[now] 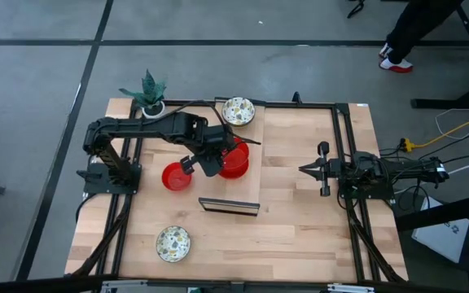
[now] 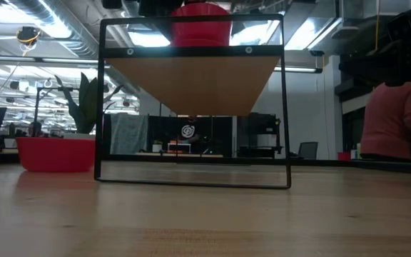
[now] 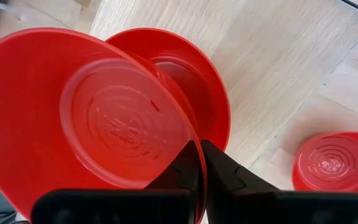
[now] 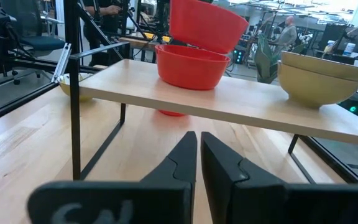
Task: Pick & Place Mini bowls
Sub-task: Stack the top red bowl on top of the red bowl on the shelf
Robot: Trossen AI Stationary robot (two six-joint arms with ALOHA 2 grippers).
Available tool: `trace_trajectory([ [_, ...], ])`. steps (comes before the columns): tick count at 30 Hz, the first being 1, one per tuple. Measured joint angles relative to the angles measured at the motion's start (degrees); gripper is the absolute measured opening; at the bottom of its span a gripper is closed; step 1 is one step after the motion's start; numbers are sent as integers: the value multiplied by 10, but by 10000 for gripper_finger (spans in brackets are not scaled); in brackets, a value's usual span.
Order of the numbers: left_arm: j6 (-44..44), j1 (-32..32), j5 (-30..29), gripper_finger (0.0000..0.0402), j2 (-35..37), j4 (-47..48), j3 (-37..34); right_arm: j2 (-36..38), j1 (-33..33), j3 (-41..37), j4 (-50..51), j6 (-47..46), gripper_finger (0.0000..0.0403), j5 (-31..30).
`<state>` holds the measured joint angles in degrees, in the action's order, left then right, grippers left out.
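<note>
I have the pale wooden table under me, and on it a raised wooden shelf on a thin black metal frame. My left gripper is over that shelf with its jaws clamped on the rim of a glossy red mini bowl, which hangs tilted just above a second glossy red bowl that already sits on the shelf. A third red bowl sits on the table just beside the shelf on the left arm's side. One cream speckled bowl is at the shelf's far end; from the right wrist it looks like a stack of two, though I can't be sure. Another speckled bowl lies on the table near the front edge, well apart. The right gripper waits off to the right of the shelf, its fingers nearly together and holding nothing.

My worry, as I judge it: the held bowl is pinched only by its rim and is tipped. If I let go while it is this tilted, it may land on the lower bowl's rim, slide off and roll from the shelf, or nudge the seated bowl toward the edge.
</note>
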<state>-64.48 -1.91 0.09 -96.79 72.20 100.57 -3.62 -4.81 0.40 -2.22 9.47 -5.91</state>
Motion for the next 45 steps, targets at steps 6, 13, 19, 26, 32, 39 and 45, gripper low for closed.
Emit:
trace_trajectory([
  [6, 9, 0, 0, 3, 0, -3, 0, 0, 0, 0, 0, 0, 26, 0],
  [13, 37, 0, -6, 4, 0, -9, 0, 0, 0, 0, 0, 0, 26, 0],
  [19, 39, 3, -7, 4, 0, -9, 0, 0, 0, 0, 0, 0, 26, 0],
  [26, 39, 8, -6, 4, 0, -8, 0, 0, 0, 0, 0, 0, 26, 0],
  [32, 44, 14, -6, 4, 0, -6, 0, 0, 0, 0, 0, 0, 26, 0],
  [39, 53, 19, -5, 4, 0, -4, -1, 0, 0, 0, 0, 0, 26, 0],
  [45, 68, 19, -5, 4, 0, -1, -1, 0, 0, 0, 0, 0, 26, 0],
])
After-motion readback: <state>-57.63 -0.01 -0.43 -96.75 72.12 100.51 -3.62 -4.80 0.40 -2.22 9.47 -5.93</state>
